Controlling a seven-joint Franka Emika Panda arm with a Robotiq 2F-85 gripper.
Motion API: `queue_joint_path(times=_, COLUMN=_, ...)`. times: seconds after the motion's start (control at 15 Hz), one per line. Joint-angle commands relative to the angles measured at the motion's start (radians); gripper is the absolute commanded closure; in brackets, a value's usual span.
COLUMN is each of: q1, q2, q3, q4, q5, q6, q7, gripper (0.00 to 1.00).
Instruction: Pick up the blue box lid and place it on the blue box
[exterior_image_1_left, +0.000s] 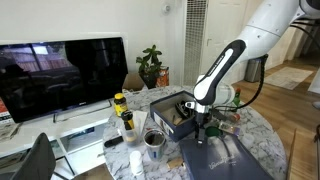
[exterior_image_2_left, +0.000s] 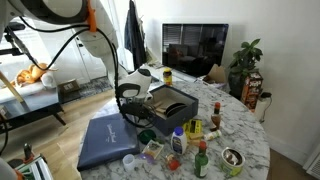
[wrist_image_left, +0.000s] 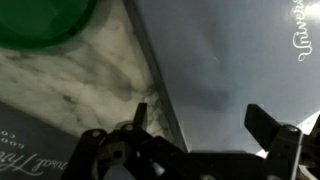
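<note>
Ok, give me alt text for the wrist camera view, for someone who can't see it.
The open gripper hangs over the edge of the blue box lid, one finger above the marble table, the other above the lid. A green rounded object sits in the top left corner.

- On the blue box lid (wrist_image_left: 230, 70), past the claw (wrist_image_left: 197, 120) toward the upper right corner of the wrist view, a line of pale script runs sideways. It is cut off by the picture's edge and seems to begin "Un".
- On a dark surface (wrist_image_left: 40, 155) down and left of the claw: pale script and small capitals, perhaps "CO", cut off and unreadable.
- In both exterior views, the lid's lettering and the labels on the bottles (exterior_image_2_left: 196, 130) near the claw are too small to read.
</note>
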Motion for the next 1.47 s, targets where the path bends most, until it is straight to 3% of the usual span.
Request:
queue_joint_path(times=0.0, q1=-0.009, q2=0.047, q3=0.003, q4=0.036, q5=-0.075, q6=-0.069, q7=0.037, gripper=0.0)
queue_joint_path(times=0.33, q1=-0.023, q2=0.08, q3=0.011, q4=0.074, q5=-0.093, q6=-0.146, q7=0.022, gripper=0.01)
queue_joint_path(times=0.4, q1=-0.028, q2=0.083, q3=0.011, q4=0.079, q5=-0.092, q6=-0.155, q7=0.017, gripper=0.25)
queue_joint_path(times=0.53, q1=-0.032, q2=0.081, q3=0.007, q4=0.088, q5=-0.088, q6=-0.168, q7=0.018, gripper=0.3)
queue_joint_path(times=1.2, q1=-0.08, q2=0.006, q3=-0.007, q4=0.069, q5=-0.063, q6=-0.262, q7=0.002, gripper=0.98)
queue_joint_path(times=1.4, q1=-0.09, q2=-0.025, q3=-0.009, q4=0.058, q5=-0.05, q6=-0.302, q7=-0.005, gripper=1.0)
